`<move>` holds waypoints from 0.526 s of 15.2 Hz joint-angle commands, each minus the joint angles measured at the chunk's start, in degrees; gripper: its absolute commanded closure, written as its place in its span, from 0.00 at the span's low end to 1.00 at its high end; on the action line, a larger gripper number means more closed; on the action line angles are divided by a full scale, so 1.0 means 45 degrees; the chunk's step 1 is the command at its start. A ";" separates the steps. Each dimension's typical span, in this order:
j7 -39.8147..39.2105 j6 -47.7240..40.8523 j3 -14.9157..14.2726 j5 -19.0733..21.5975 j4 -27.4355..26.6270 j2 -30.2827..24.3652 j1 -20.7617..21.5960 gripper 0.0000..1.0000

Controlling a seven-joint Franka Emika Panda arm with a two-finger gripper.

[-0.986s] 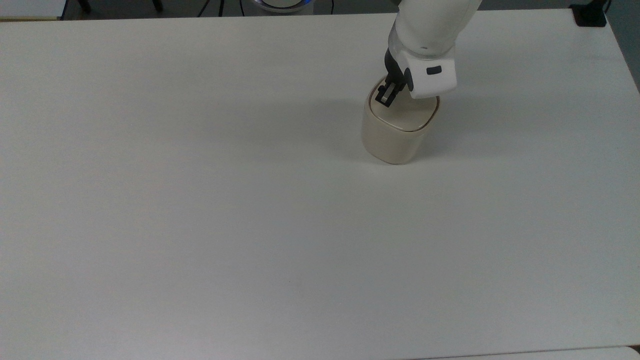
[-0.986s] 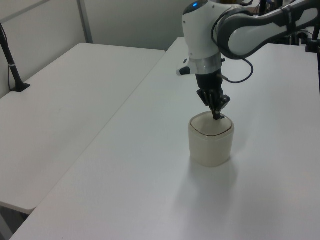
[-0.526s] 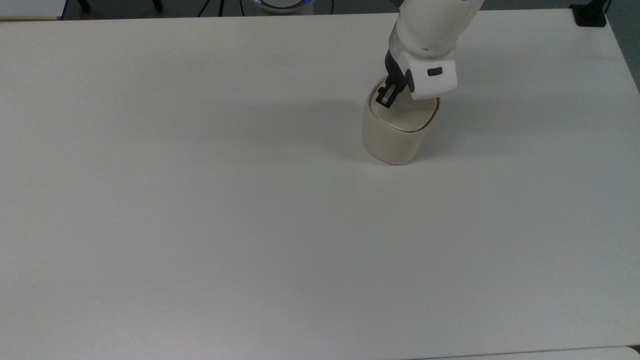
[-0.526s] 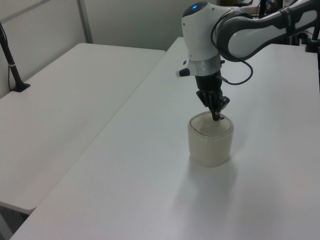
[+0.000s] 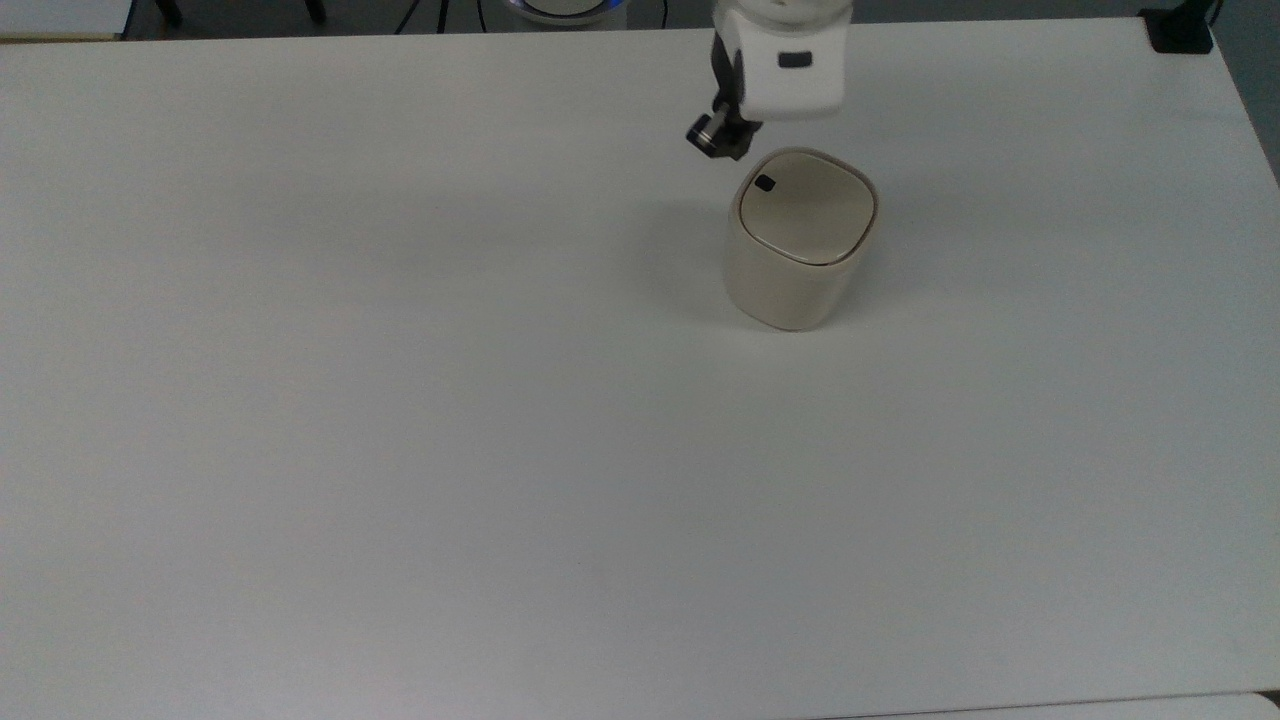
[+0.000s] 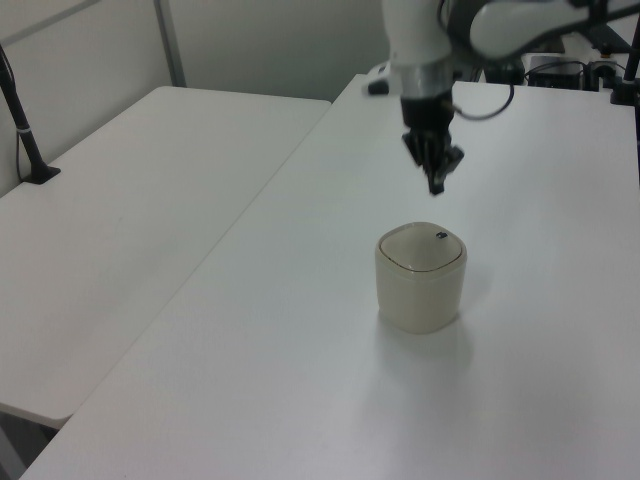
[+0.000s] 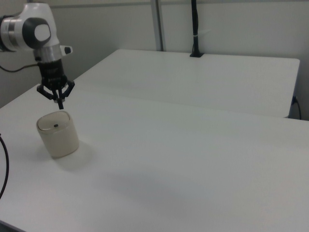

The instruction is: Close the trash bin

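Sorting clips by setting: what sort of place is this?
Probably a robotics lab or office: plain white tables, a white robot arm's gripper above a small cream plastic trash bin, and a black clamped pole.

Bright, even light; soft shadows

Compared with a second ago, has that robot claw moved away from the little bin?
Yes. The gripper has lifted off the trash bin, whose lid lies flat, and now hangs above it, toward the top view's upper left of the bin.
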 commanded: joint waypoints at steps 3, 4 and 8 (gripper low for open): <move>0.3994 -0.0881 -0.0263 -0.0175 -0.0366 -0.1308 -0.1816 0.74; 0.4545 -0.0900 -0.0283 -0.0233 -0.0385 -0.1347 -0.2224 0.67; 0.4960 -0.0822 -0.0750 -0.0507 -0.0405 -0.1503 -0.3204 0.00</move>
